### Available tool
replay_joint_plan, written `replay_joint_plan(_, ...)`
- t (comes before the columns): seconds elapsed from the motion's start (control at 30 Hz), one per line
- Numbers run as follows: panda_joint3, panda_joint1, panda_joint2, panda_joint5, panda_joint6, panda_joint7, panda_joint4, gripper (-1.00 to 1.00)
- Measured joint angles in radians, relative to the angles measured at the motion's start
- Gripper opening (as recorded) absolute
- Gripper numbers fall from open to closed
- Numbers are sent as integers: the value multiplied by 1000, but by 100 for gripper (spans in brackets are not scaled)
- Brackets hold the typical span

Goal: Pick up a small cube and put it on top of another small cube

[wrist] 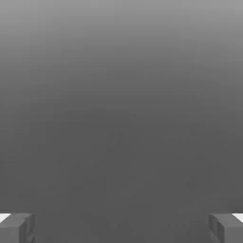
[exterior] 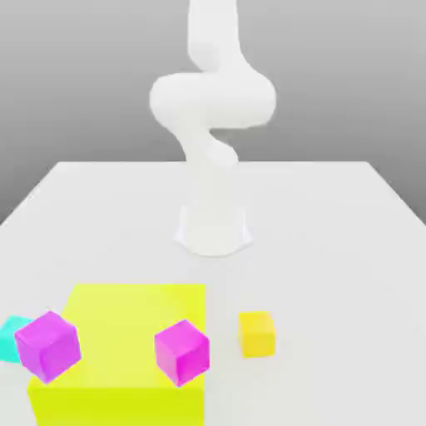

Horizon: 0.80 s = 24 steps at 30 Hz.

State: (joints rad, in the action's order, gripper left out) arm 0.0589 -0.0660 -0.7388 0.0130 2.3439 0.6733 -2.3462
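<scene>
Exterior view: small plain orange-yellow cube (exterior: 256, 333) alone on the flat white table (exterior: 349, 250), just beside the big flat bright-yellow block (exterior: 125, 324), on the exterior view's right of it. Small purple cube (exterior: 47, 345) over at the block's other end, close by a little cyan cube (exterior: 8, 337). Pinker magenta cube (exterior: 181, 351) in between, near the block's edge. Tall white robot arm (exterior: 212, 108) up high, well apart from all the cubes.

Hand view: claw (wrist: 121, 228) wide open, holding nothing, two grey fingertips (wrist: 16, 228) far apart.

Possible trouble:
- Mixing up the pink cube with the purple one, so alike in colour.
- Bumping the pink cube on the way across.
- Setting the yellow cube down crooked on such a small top, then a slide off.

Cube places from the exterior view; claw state from the hand view.
</scene>
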Motion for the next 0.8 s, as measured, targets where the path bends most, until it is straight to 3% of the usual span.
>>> replay_joint_plan(0.4, 214, -288, 315, 72, 213, -618, -223, 0)
replay_joint_plan(0.8, 281, -463, 612, 84, 424, -1181, -444, 0)
